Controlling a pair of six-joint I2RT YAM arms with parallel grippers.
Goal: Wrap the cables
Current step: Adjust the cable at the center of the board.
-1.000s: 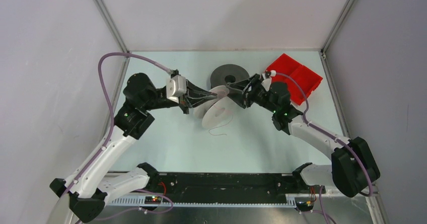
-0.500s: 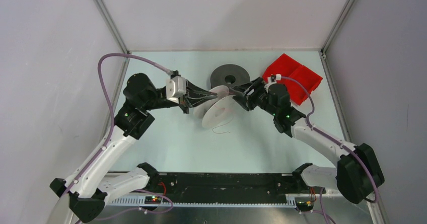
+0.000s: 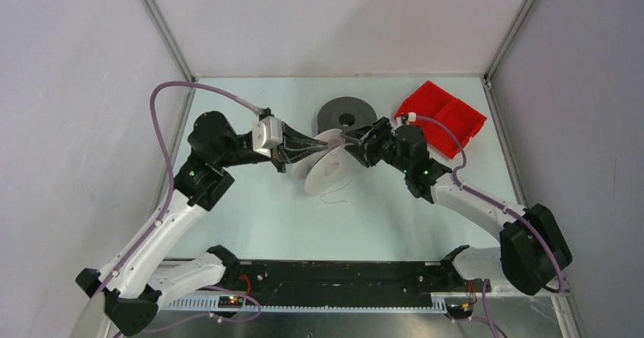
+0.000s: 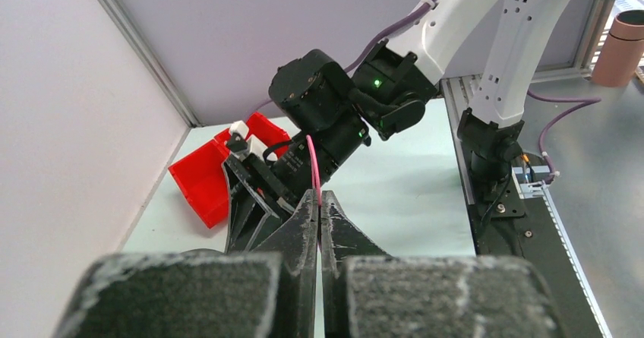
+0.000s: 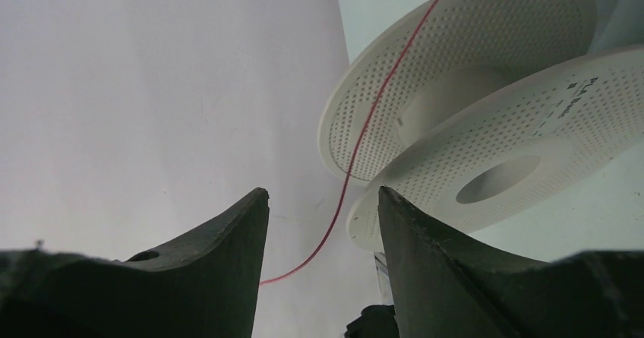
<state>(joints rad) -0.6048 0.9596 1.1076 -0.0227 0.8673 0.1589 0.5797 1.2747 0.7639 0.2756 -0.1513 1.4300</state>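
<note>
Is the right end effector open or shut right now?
Open. In the right wrist view the right end effector has its jaws apart, with the red filament passing between them.

A robotics lab test cell seen from above: a left arm [image 3: 163, 235] and a right arm [image 3: 471, 201], both white and black, are bolted to a black rail [image 3: 342, 281] at the near edge of a pale green table [image 3: 250, 224]. Plain white walls [image 3: 342, 19] framed by aluminium posts [image 3: 163, 30] box in the table. Purple hoses [image 3: 161, 163] run along the arms, a slotted cable duct [image 3: 334, 305] lies in front of the rail, and the props in the work area are a white spool [image 3: 325, 172], a dark grey spool [image 3: 347, 112] and a red bin [image 3: 444, 118].
</note>
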